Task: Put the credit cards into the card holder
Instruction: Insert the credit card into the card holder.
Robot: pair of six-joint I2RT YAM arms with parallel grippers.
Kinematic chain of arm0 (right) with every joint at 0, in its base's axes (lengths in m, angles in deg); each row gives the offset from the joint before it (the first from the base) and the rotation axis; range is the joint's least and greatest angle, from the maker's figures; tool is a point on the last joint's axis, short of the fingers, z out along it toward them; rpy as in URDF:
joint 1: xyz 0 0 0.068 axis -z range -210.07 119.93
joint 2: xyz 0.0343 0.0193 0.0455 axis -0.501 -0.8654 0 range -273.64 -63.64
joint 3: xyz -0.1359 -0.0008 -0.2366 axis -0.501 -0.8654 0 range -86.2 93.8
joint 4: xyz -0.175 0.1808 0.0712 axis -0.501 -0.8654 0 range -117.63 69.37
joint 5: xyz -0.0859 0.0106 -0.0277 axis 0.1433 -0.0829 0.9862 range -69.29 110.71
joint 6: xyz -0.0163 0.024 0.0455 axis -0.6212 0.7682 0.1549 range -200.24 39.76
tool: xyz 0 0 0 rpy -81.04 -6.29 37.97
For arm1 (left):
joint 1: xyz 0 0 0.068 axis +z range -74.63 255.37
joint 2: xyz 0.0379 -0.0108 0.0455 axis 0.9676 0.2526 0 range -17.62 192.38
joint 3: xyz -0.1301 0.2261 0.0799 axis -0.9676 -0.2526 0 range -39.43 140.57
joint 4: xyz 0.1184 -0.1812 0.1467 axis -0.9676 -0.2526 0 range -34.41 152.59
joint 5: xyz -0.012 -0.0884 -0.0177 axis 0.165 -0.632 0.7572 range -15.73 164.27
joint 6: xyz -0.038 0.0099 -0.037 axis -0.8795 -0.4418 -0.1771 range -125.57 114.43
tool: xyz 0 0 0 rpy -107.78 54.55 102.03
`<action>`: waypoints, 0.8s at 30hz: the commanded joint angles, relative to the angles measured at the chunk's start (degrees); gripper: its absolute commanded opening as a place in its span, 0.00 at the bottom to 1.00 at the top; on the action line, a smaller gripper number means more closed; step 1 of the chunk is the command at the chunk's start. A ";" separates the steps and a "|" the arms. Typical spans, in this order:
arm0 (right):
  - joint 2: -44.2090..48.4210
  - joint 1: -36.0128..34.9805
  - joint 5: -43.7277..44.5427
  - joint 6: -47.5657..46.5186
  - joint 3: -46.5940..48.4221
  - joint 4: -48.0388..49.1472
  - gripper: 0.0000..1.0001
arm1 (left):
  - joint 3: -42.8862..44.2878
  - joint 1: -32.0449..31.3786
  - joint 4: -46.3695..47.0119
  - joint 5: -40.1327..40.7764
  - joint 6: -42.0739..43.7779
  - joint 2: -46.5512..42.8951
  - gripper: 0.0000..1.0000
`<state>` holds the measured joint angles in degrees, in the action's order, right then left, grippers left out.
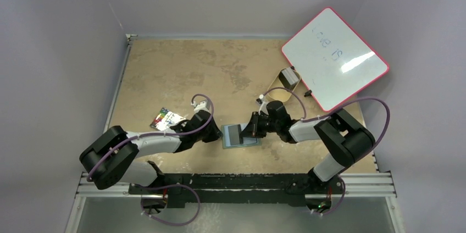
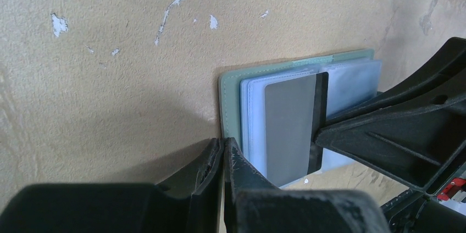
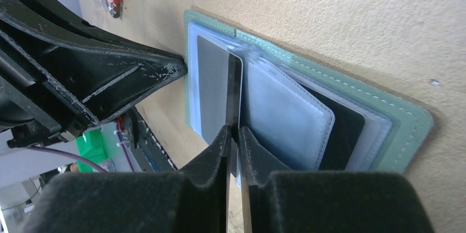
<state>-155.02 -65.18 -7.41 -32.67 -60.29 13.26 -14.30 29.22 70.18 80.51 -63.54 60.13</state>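
The green card holder [image 1: 239, 135] lies open on the table, its clear sleeves up; it also shows in the left wrist view [image 2: 231, 101] and the right wrist view [image 3: 409, 134]. My right gripper [image 3: 234, 132] is shut on the edge of a grey credit card [image 3: 213, 93], which lies over the left sleeves [image 2: 290, 128]. A dark card [image 3: 345, 134] sits inside a right sleeve. My left gripper [image 2: 224, 144] is shut, its tips resting at the holder's left edge. In the top view the left gripper [image 1: 216, 133] and right gripper [image 1: 250, 128] flank the holder.
A tan oval tray [image 1: 286, 86] holding more cards stands behind the right arm. A white board with a red rim [image 1: 335, 57] leans at the back right. A colourful card [image 1: 166, 118] lies behind the left arm.
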 commanded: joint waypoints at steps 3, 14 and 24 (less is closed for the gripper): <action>-0.88 -2.21 1.54 0.46 2.72 -1.10 0.21 | 1.04 0.10 -2.20 1.86 0.00 -1.63 0.04; 6.83 -2.25 8.31 -2.67 5.14 -12.55 0.28 | 1.14 0.14 -3.26 2.63 0.26 -2.85 0.04; 4.41 -2.41 7.55 -2.85 6.88 -12.08 0.32 | 1.15 0.10 -3.22 2.54 0.32 -2.84 0.04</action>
<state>-149.25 -67.30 -0.81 -34.64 -55.68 1.46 -14.30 29.22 67.12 82.00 -63.52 58.47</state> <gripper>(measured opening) 0.314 0.041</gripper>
